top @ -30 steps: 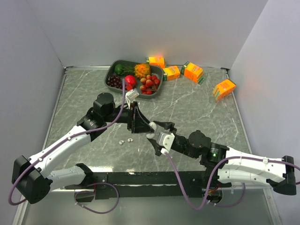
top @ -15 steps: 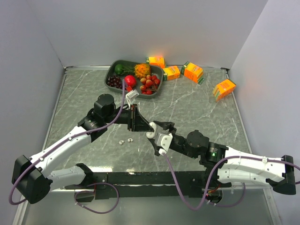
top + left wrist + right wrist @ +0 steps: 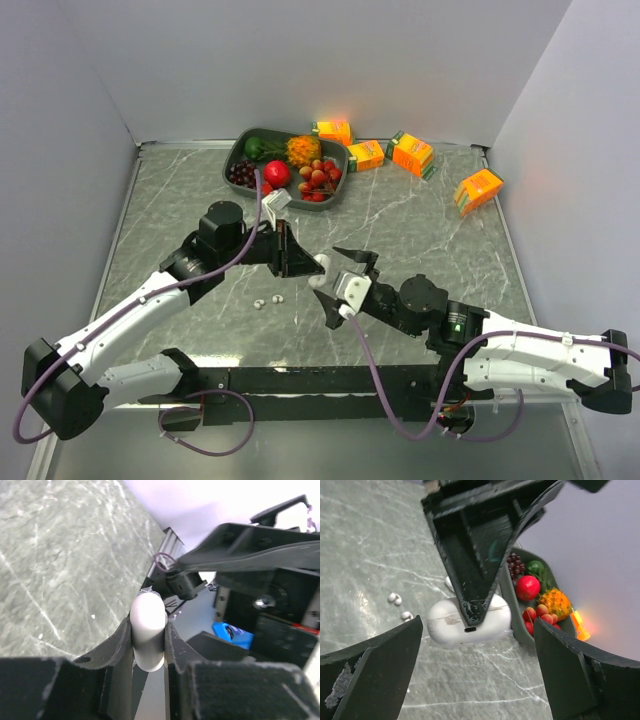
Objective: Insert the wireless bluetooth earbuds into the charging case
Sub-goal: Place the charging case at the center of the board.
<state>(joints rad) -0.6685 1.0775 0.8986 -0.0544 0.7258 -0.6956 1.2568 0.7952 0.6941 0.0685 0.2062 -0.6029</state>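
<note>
Your left hand (image 3: 148, 626) is clenched on the white charging case (image 3: 492, 622), pinching it across its narrow sides between the two black fingers. The case sits crosswise in the grip, near the middle of the tabletop (image 3: 430, 230), with a small port in its edge facing the right wrist camera. Its lid looks shut.

Your right hand (image 3: 330, 275) is released, with its jaws spread wide. It points at the case from the right, one finger on each side of it and neither one touching.

The earbuds (image 3: 262, 303) are not in the case. In the overhead view, two tiny white pieces lie loose on the tabletop just left of the case and a little nearer, close beside each other. The right wrist view shows what may be three pieces there, but they are too small to tell which have stems.

At the far edge, a dark tray (image 3: 240, 155) holds fruit. Orange cartons (image 3: 415, 153) are scattered to its right.
</note>
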